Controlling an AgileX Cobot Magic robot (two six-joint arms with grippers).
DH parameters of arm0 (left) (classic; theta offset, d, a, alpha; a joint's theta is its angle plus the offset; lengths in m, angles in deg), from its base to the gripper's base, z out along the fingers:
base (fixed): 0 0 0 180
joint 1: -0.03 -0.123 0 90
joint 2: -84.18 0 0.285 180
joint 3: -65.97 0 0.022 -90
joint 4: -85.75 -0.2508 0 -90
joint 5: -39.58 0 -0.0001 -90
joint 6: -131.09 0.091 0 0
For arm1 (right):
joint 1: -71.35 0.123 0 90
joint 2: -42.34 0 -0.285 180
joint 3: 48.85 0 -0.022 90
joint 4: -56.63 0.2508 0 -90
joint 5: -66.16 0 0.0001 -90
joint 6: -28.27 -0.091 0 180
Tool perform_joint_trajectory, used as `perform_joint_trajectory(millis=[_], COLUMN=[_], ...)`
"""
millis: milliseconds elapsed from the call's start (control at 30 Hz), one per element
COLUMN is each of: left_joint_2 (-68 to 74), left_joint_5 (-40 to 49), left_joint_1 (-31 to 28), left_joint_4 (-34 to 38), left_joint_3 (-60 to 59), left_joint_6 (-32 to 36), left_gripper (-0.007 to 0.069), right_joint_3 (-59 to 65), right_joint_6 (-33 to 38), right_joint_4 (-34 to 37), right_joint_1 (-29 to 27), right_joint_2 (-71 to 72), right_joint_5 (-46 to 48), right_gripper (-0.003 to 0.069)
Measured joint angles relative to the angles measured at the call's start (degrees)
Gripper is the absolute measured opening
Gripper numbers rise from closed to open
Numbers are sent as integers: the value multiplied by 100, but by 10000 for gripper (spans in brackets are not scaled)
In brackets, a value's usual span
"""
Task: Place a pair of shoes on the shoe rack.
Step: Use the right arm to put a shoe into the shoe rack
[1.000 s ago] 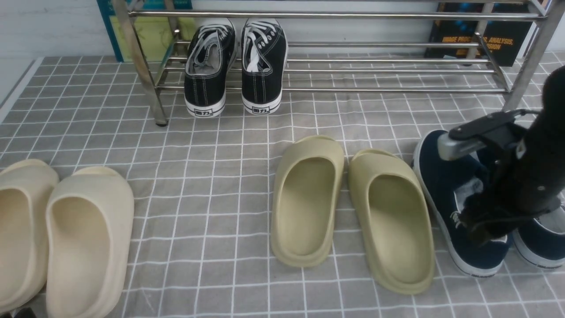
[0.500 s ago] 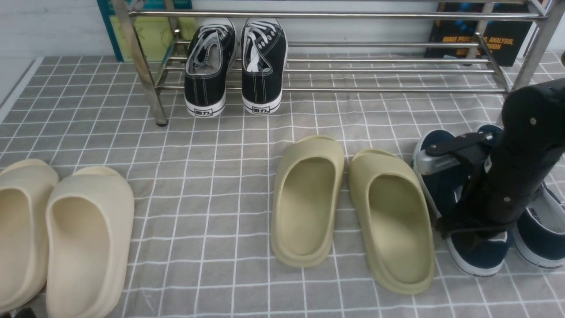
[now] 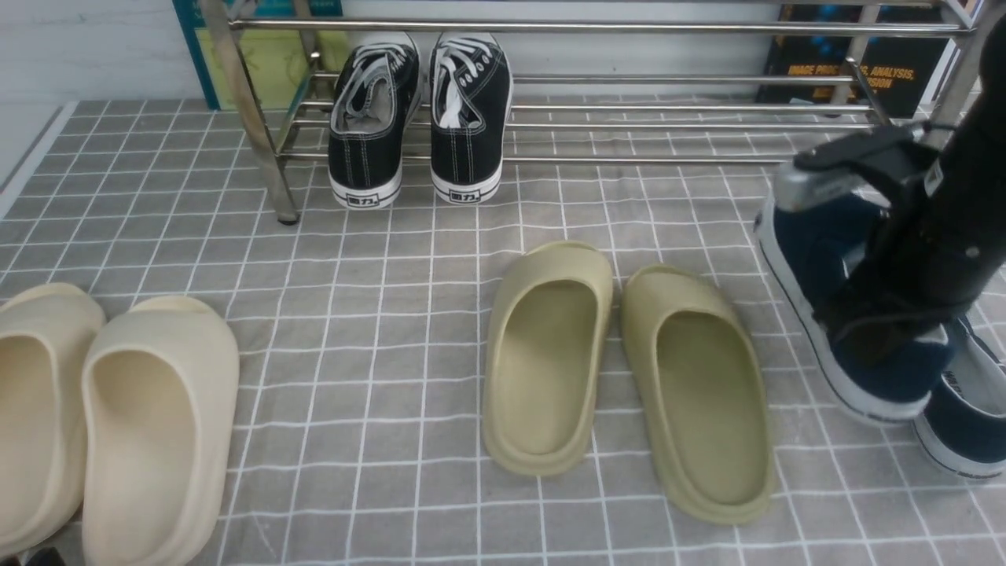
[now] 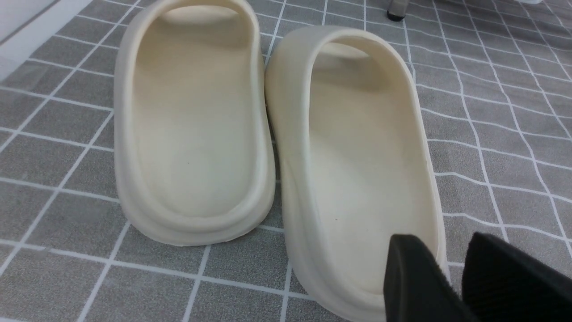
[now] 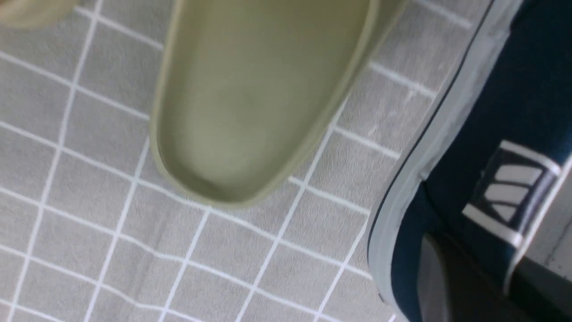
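Clearly the right gripper (image 3: 849, 338) pinches one navy shoe (image 3: 821, 251) by its side wall, lifted beside its mate (image 3: 967, 417). Its canvas probably flexes, so gripping wall and stiffer sole together seems safer; the left gripper's (image 4: 433, 268) jaws stand apart.

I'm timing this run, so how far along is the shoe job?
Neither navy shoe is on the rack yet. One navy shoe is off the floor in the right gripper; its mate remains to be picked up and racked.
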State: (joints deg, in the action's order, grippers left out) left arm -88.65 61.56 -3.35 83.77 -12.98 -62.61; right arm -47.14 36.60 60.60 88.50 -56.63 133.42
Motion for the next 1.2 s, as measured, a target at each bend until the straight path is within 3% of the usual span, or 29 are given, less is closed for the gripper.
perform_joint_trajectory(millis=[467,1200], left_joint_2=[0,0], left_joint_5=[0,0], left_joint_1=[0,0], left_joint_4=[0,0], left_joint_3=[0,0], left_joint_6=[0,0], left_gripper=[206,218], right_joint_3=[-1689,-4126], right_joint_6=[816,832], right_joint_4=[0,-51], right_joint_1=[0,0], right_joint_2=[-999,-3011], right_joint_5=[177,154], right_gripper=[44,44])
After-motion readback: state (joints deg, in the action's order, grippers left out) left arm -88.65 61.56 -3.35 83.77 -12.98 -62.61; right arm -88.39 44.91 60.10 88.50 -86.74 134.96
